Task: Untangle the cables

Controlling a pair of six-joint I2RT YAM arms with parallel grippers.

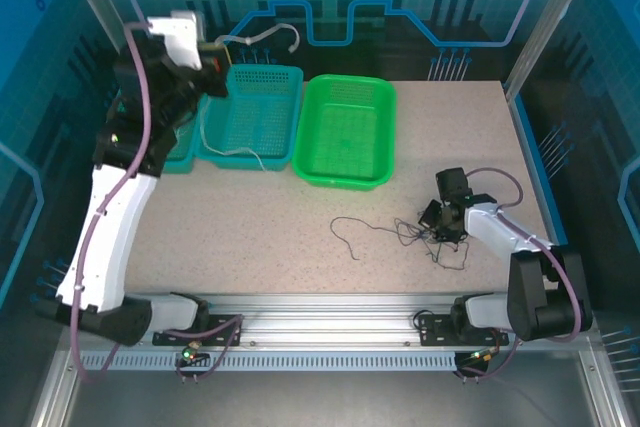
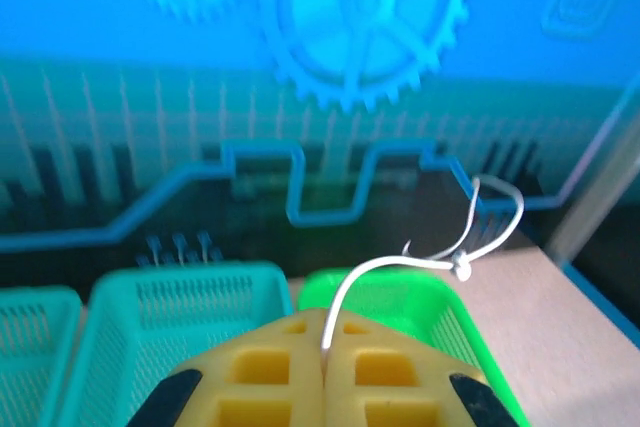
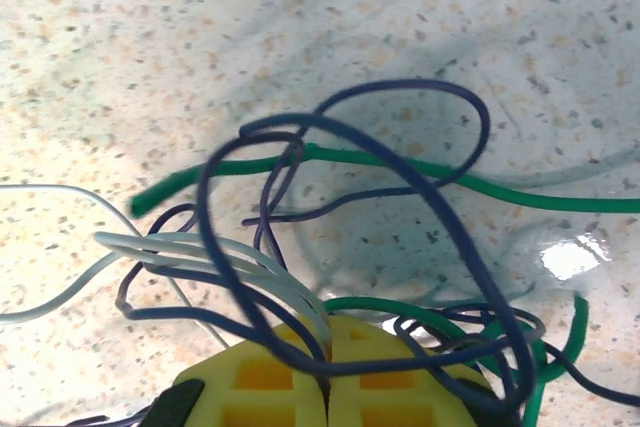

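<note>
Low on the speckled beige table (image 1: 250,227), the right gripper (image 3: 328,347) sits pressed together in the knot of hair-thin dark-blue, green and white cables (image 3: 300,142), apparently nipping strands, a loose end trailing leftward; the left gripper (image 2: 325,352), high above the teal mesh basket (image 1: 250,107), pinches a curly white cable (image 2: 400,265).

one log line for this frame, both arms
left gripper: raised, shut on white cable | right gripper: down, shut on cable tangle | task: blue, white, green strands not yet separated
</note>
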